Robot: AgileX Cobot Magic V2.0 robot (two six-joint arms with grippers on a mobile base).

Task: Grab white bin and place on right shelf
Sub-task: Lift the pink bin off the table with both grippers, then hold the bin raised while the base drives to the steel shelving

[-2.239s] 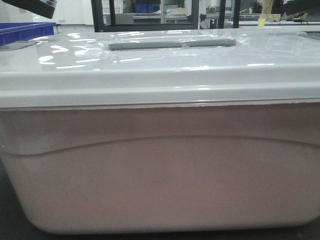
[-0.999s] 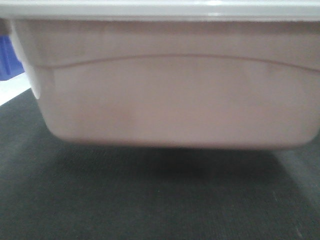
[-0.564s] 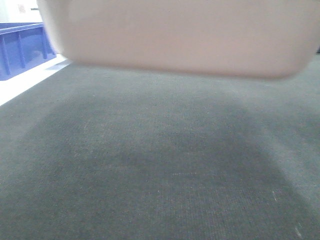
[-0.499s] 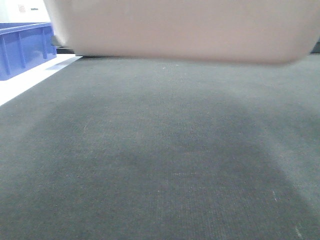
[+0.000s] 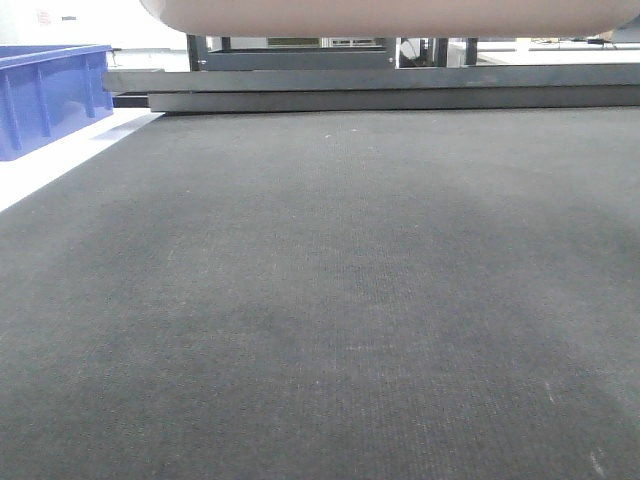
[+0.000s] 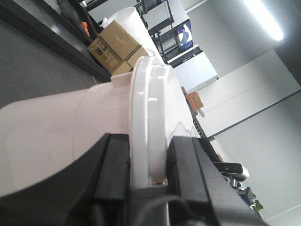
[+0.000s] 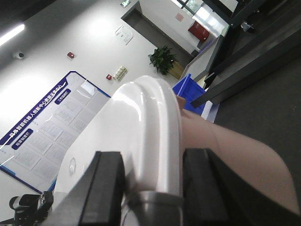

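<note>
Two-handed carry of the white bin (image 5: pixel 380 15), clear of the dark mat (image 5: pixel 320 300).

Pinched by the lid rim at each end: left gripper (image 6: pixel 146 160) and right gripper (image 7: pixel 153 181) alike, black fingers pressed against the glossy white edge, rim wedged between. Hanging above the mat, with only the rounded pinkish underside showing at the top of the front view and a blue bin (image 5: pixel 50 90) off to the left. Judged as the carry step: grasp and lift done, placing not yet. Next, turn toward the right shelf, not identifiable in any view. Keep both ends level and moving together to avoid twisting the rim loose. Set down fully before spreading the fingers.
</note>
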